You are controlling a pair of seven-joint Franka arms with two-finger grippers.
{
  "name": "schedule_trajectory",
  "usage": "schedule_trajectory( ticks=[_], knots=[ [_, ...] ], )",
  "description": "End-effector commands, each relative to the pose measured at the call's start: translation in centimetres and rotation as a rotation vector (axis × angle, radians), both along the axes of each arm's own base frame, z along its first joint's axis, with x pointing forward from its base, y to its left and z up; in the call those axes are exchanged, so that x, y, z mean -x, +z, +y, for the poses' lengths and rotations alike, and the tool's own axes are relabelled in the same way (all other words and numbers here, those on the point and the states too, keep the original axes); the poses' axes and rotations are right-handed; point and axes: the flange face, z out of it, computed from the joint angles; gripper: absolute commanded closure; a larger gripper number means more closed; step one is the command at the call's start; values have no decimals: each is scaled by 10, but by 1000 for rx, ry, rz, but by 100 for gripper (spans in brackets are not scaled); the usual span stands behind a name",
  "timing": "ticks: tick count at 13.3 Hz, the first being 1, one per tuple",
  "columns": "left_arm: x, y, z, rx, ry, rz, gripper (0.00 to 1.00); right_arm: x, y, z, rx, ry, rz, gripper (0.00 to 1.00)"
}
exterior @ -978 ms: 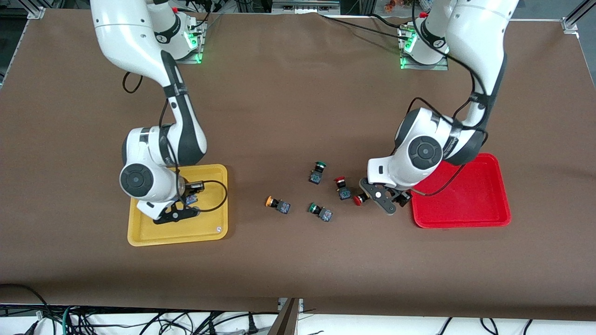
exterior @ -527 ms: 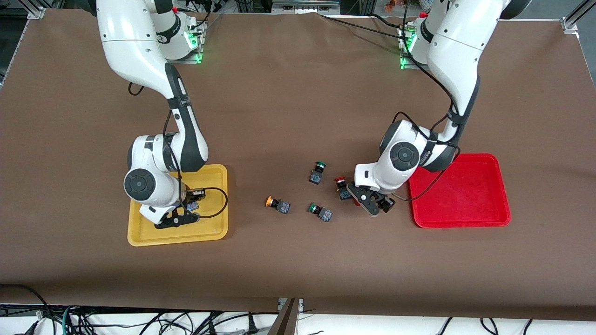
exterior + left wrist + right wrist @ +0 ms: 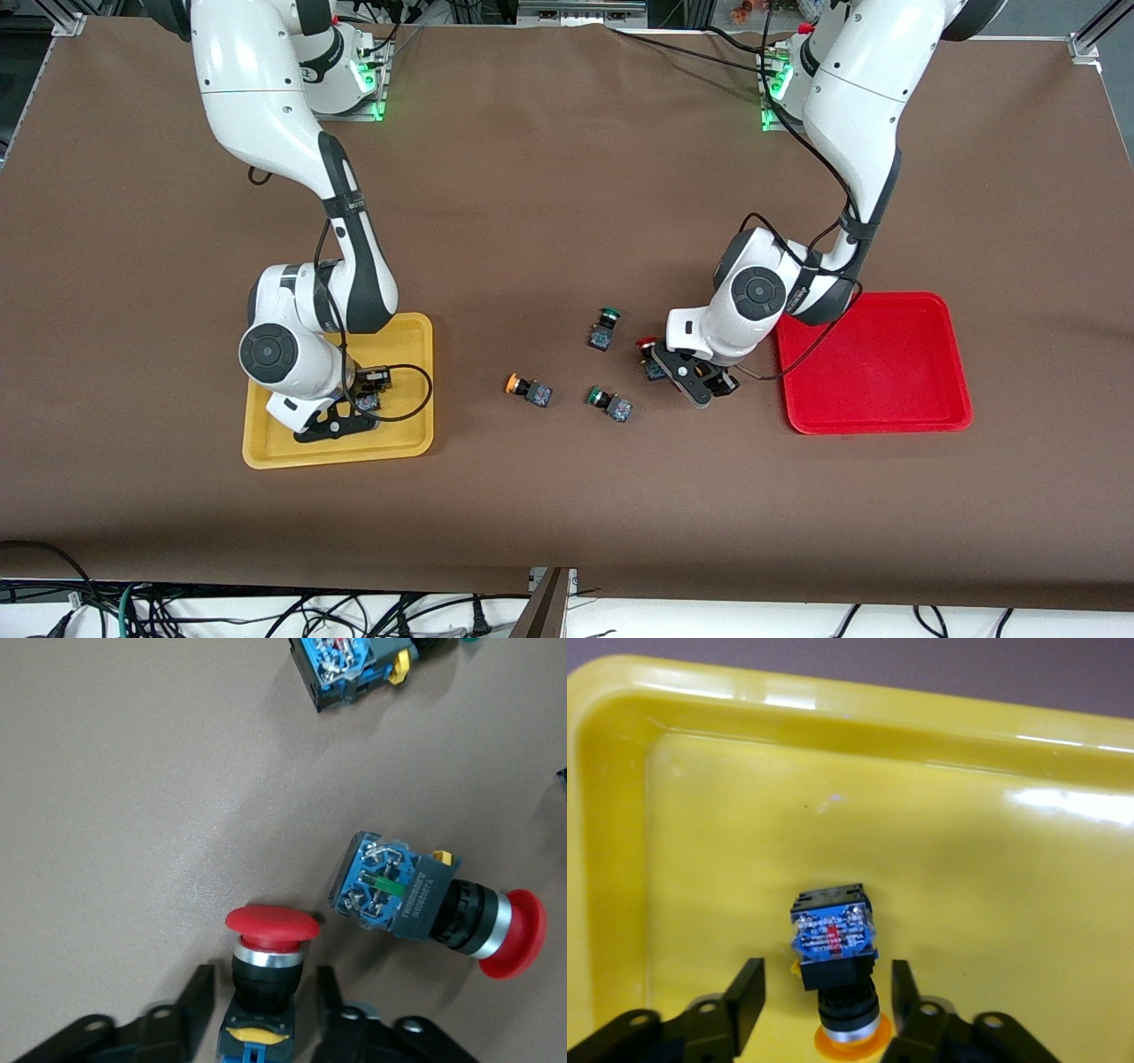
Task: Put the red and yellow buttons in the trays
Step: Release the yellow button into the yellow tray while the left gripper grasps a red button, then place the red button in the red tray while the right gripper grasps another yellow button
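Observation:
My left gripper [image 3: 682, 377] is low at the table beside the red tray [image 3: 939, 416]. In the left wrist view it [image 3: 264, 979] is open, its fingers on either side of a red-capped button [image 3: 266, 970] with a gap each side. A second red button [image 3: 425, 904] lies beside it; its cap shows in the front view [image 3: 646, 343]. My right gripper [image 3: 347, 413] is low in the yellow tray [image 3: 407, 443]. It [image 3: 826, 973] is open around a yellow-capped button [image 3: 833, 943] lying on the tray floor [image 3: 966, 886]. Another yellow button [image 3: 529, 389] lies on the table between the trays.
Two green-capped buttons [image 3: 604, 328] [image 3: 609, 401] lie on the brown table [image 3: 567, 514] near the red ones; one's body shows in the left wrist view [image 3: 350, 665]. The red tray holds nothing that I can see.
My left gripper has moved away from the red tray and come down around one red button. My right gripper has shifted slightly within the yellow tray, the yellow button still under it.

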Motion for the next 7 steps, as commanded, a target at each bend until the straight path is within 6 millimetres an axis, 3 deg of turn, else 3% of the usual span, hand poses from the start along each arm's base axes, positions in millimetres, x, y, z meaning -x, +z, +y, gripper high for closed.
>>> schedule_trajectory(
  ticks=[1, 3, 6, 7],
  knots=[
    [0, 12, 4, -19, -23, -5, 94, 1, 25, 19, -37, 0, 37, 26],
    [-4, 53, 19, -47, 1, 33, 93, -2, 45, 37, -48, 16, 61, 26],
    [-16, 126, 100, -94, 111, 130, 91, 9, 52, 125, -91, 256, 1, 19],
    [-17, 135, 129, -113, 150, 165, 91, 12, 58, 150, -70, 351, -38, 18]
  ],
)
